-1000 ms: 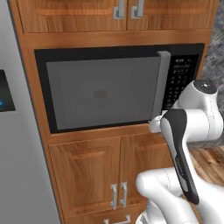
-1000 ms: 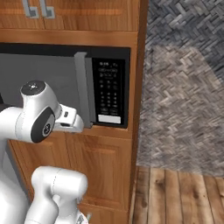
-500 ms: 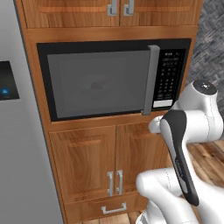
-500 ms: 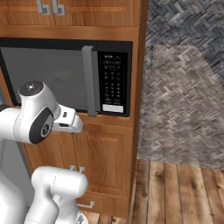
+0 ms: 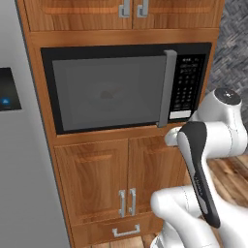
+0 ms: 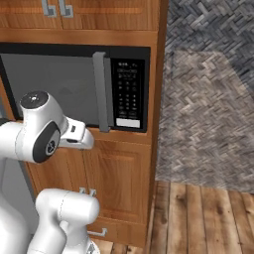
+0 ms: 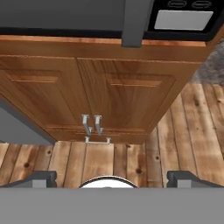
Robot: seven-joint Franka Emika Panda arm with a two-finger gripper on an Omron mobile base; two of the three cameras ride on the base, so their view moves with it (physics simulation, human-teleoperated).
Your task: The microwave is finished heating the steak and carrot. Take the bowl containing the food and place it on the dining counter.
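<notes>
The microwave (image 5: 109,92) sits built into a wooden cabinet, its grey glass door shut; its vertical handle (image 5: 167,87) and keypad panel (image 5: 186,82) are on the right, and the same microwave (image 6: 74,84) shows in the right base view. The bowl, steak and carrot are hidden behind the door. The dining counter is out of view. My hand hangs just below and in front of the handle's lower end. In the hand view my gripper (image 7: 112,178) stands open and holds nothing, with the handle's lower end (image 7: 133,22) above it and its fingertips (image 7: 43,177) far apart.
A grey fridge (image 5: 19,160) with a blue-lit display (image 5: 7,99) stands left of the microwave. Cabinet doors with metal pulls (image 5: 126,201) lie below it, and more cabinets above. A grey woven-stone wall (image 6: 208,99) and wooden floor (image 6: 198,218) lie to the right.
The whole picture has shifted a little, so the base has driven and the camera with it. The arm keeps the same pose, and the microwave door stays shut.
</notes>
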